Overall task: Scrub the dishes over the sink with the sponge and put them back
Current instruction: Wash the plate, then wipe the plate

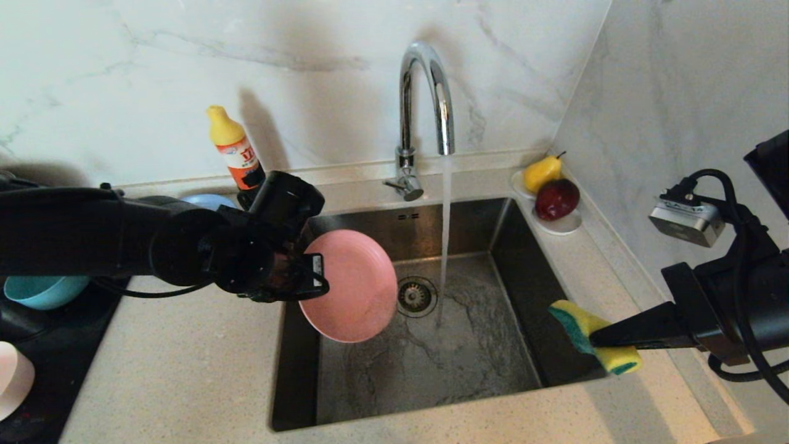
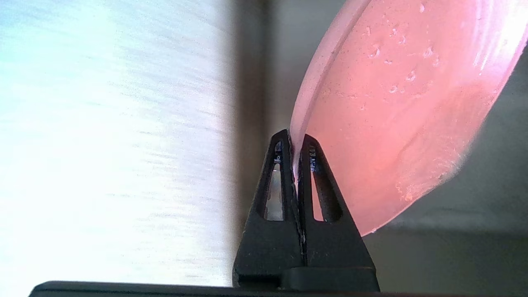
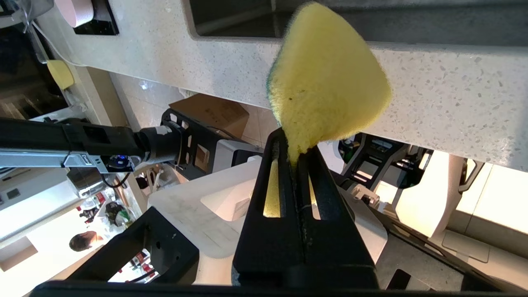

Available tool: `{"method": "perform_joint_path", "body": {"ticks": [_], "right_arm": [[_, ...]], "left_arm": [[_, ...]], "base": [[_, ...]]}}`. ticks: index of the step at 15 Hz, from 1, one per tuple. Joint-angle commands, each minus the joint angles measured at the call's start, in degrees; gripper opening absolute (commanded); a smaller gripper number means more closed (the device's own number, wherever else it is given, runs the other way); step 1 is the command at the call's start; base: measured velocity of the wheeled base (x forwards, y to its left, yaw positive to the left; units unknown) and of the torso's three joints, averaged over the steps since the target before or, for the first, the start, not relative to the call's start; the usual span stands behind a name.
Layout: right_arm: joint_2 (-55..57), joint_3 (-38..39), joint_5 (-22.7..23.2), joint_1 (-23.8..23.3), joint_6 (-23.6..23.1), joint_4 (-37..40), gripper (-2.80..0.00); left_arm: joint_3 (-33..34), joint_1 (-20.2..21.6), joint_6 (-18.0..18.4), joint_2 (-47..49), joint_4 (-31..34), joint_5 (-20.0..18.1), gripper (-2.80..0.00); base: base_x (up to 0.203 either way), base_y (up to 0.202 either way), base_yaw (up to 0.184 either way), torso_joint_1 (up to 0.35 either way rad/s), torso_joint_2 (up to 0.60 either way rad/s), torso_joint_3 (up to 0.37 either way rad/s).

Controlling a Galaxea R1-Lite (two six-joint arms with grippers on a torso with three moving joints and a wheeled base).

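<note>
My left gripper (image 1: pixel 311 274) is shut on the rim of the large pink plate (image 1: pixel 354 287), which hangs tilted on edge over the left half of the steel sink (image 1: pixel 524 259). In the left wrist view the jaws (image 2: pixel 295 142) pinch the wet plate's (image 2: pixel 396 107) thin edge. My right gripper (image 1: pixel 595 339) is shut on the yellow sponge (image 1: pixel 585 327) with its green face, held over the sink's right rim. In the right wrist view the sponge (image 3: pixel 328 78) bulges out beyond the jaws (image 3: pixel 295 154). A teal bowl (image 1: pixel 40 290), a blue plate (image 1: pixel 209 200) and a pale bowl (image 1: pixel 12 376) stay at the left.
Water runs from the chrome faucet (image 1: pixel 425 80) into the basin beside the drain strainer (image 1: pixel 414 296). An orange detergent bottle (image 1: pixel 237 151) stands behind my left arm. A small white dish (image 1: pixel 564 225) with a pear and red fruit sits in the back right corner.
</note>
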Motion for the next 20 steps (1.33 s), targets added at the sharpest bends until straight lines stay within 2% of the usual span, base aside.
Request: {"method": "perform_joint_path", "body": {"ticks": [1, 2, 5, 9, 11, 14, 17, 20], "right_arm": [[-0.30, 0.60, 0.14, -0.04, 0.25, 0.22, -2.80], [-0.21, 0.60, 0.14, 0.03, 0.23, 0.22, -2.80], [-0.38, 0.59, 0.11, 0.03, 0.18, 0.22, -2.80], [0.11, 0.43, 0.09, 0.03, 0.09, 0.22, -2.80], [-0.10, -0.07, 0.28, 1.08, 0.29, 0.22, -2.80], [-0.89, -1.08, 3.67, 5.57, 0.72, 0.72, -2.80], [-0.76, -1.42, 4.06, 13.01, 0.99, 1.03, -2.80], [1.86, -3.79, 3.84, 20.47, 1.33, 1.09, -2.80]], "left_arm": [[1.04, 0.96, 1.31, -3.11, -0.06, 5.44, -2.80], [0.96, 1.31, 1.94, -3.27, -0.12, 6.88, -2.80], [0.88, 1.95, 3.12, -3.81, -0.61, 7.92, -2.80], [0.96, 2.00, 2.73, -4.50, -0.79, 7.89, -2.80], [1.25, 2.00, 2.45, -7.66, -0.80, 6.40, -2.80], [4.77, 2.00, 2.86, -14.86, -0.91, -5.11, -2.80], [11.30, 2.00, 4.20, -22.50, -1.03, -10.49, -2.80], [18.06, 2.00, 7.31, -29.55, -3.14, -17.02, -2.80]], "base": [[0.000, 0.000, 0.000, 0.000, 0.00, 0.000], [0.000, 0.000, 0.000, 0.000, 0.00, 0.000], [0.000, 0.000, 0.000, 0.000, 0.00, 0.000], [0.000, 0.000, 0.000, 0.000, 0.00, 0.000], [0.000, 0.000, 0.000, 0.000, 0.00, 0.000], [0.000, 0.000, 0.000, 0.000, 0.00, 0.000], [0.000, 0.000, 0.000, 0.000, 0.00, 0.000], [0.000, 0.000, 0.000, 0.000, 0.00, 0.000]]}}
